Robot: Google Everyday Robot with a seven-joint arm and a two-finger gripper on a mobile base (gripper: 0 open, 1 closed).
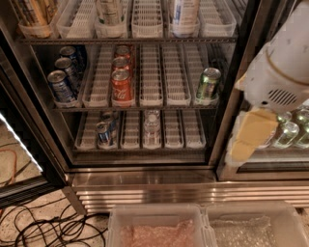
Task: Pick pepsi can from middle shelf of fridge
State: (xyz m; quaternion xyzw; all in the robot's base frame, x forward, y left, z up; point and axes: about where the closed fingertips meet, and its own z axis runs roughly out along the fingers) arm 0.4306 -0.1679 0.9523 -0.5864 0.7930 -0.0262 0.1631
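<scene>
The fridge (159, 193) stands open in front of me. Its middle shelf (152, 96) holds a row of three dark blue pepsi cans in the leftmost lane, with the front pepsi can (60, 87) at the shelf edge. Red cola cans (121, 86) fill the third lane. A green can (208, 83) stands in the right lane. My gripper (248, 137), white with a yellowish tip, hangs at the right in front of the door frame. It is well to the right of the pepsi cans and slightly lower, and holds nothing that I can see.
The top rack holds bottles (110, 12). The bottom rack holds blue cans (104, 132) and a clear container (151, 123). Green cans (289, 130) sit behind the closed right glass door. Two plastic bins (154, 226) stand below, and cables (43, 226) lie on the floor at left.
</scene>
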